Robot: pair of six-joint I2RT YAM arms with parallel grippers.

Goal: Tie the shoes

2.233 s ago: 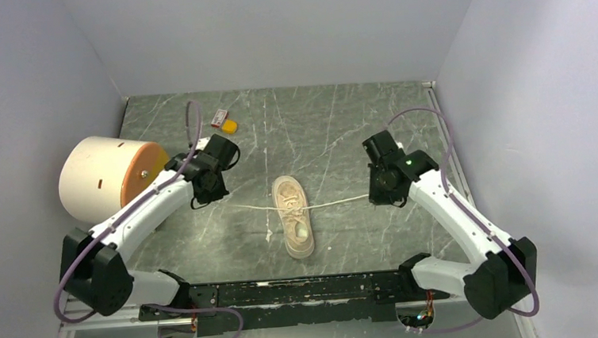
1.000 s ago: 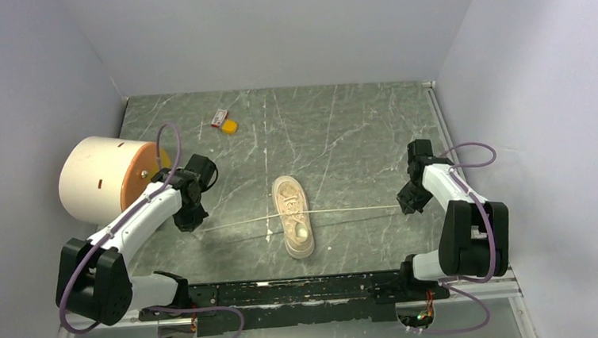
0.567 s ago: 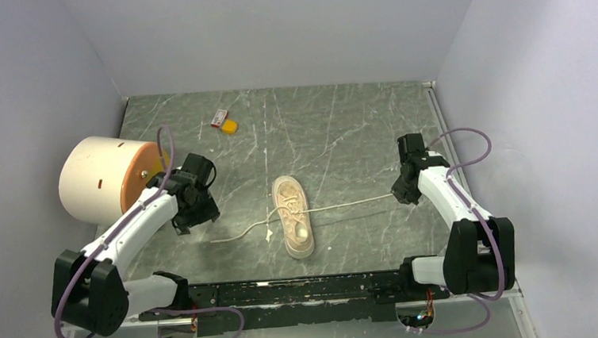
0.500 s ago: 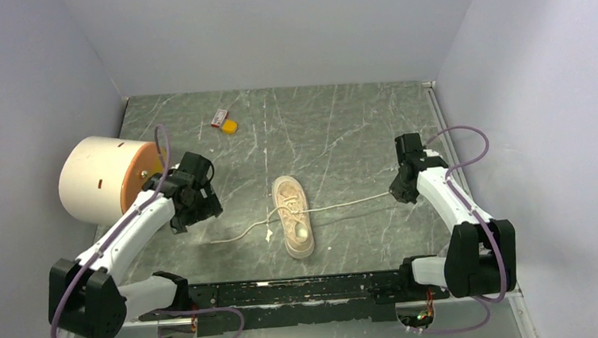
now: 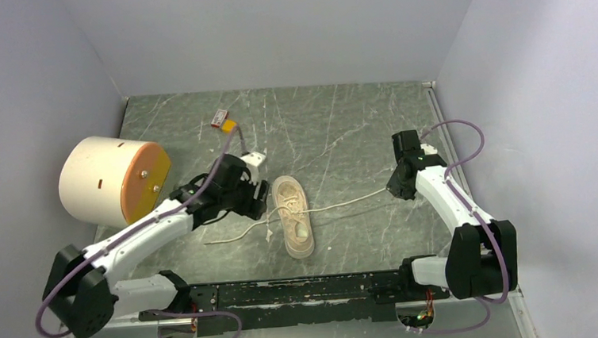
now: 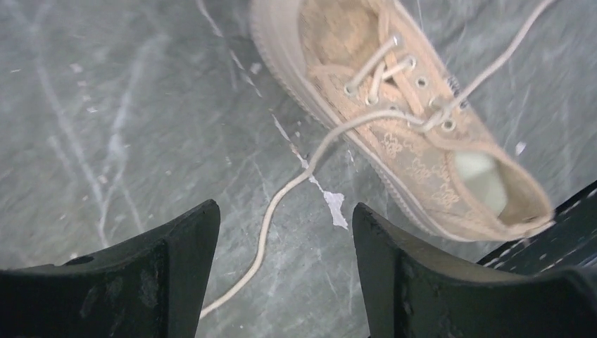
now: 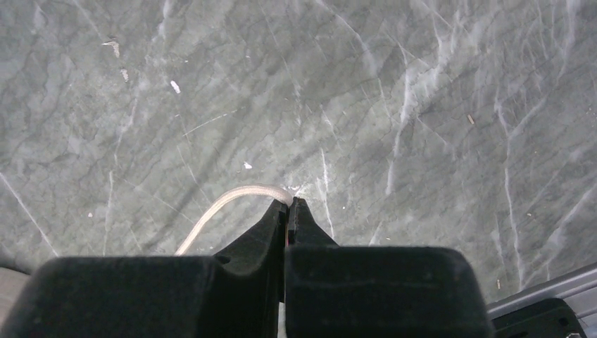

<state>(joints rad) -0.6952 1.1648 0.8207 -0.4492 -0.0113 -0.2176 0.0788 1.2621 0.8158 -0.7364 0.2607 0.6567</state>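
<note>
The cream shoe (image 5: 293, 215) lies in the middle of the table, toe to the back; the left wrist view shows it too (image 6: 394, 113). Its left lace (image 5: 237, 234) lies loose on the table and runs between my left gripper's fingers (image 6: 179, 267) in the left wrist view as the lace (image 6: 271, 225). My left gripper (image 5: 260, 197) hovers open just left of the shoe, holding nothing. The right lace (image 5: 346, 203) stretches from the eyelets to my right gripper (image 5: 393, 189), which is shut on the lace end (image 7: 243, 193) at its fingertips (image 7: 288, 205).
A large cream cylinder with an orange face (image 5: 114, 179) lies at the left. A small orange piece and a little box (image 5: 224, 122) sit at the back. A white scrap (image 5: 269, 235) lies beside the shoe's left side. The black base rail (image 5: 304, 289) spans the near edge.
My left gripper let go of the left lace, which fell slack on the table, and swung right toward the shoe. My right gripper moved outward and down, still holding the right lace.
</note>
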